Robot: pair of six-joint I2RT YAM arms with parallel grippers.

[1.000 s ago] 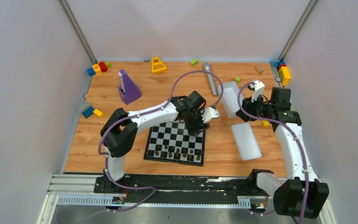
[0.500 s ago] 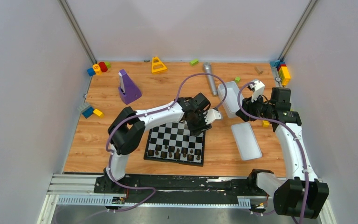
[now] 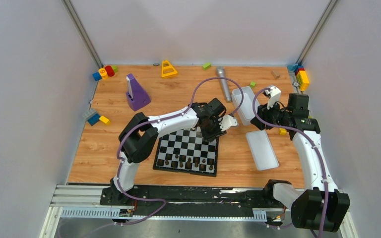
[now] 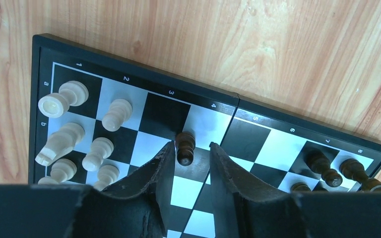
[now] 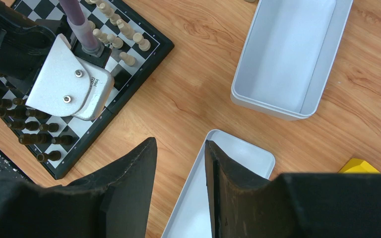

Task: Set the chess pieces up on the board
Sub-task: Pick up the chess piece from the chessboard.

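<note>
Dark chess piece (image 4: 184, 148) sits between the left claw's (image 4: 191, 145) half-spread fingers, gap showing on one side; right claw (image 5: 179, 143) hovers spread, empty, well apart.

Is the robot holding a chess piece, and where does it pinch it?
Nothing is gripped, as far as I can see. The left gripper straddles a dark chess piece, with a gap showing on one side. The right gripper is empty.

One board (image 3: 178, 144), two white trays (image 3: 244, 101) (image 3: 262, 148) at its 3 o'clock, six cream chess pieces (image 4: 116, 114) at 9 o'clock in left wrist view, at least four dark chess pieces (image 4: 185, 148), one purple wedge (image 3: 138, 96), one yellow triangle (image 3: 168, 69), one grey cylinder (image 3: 223, 83)
</note>
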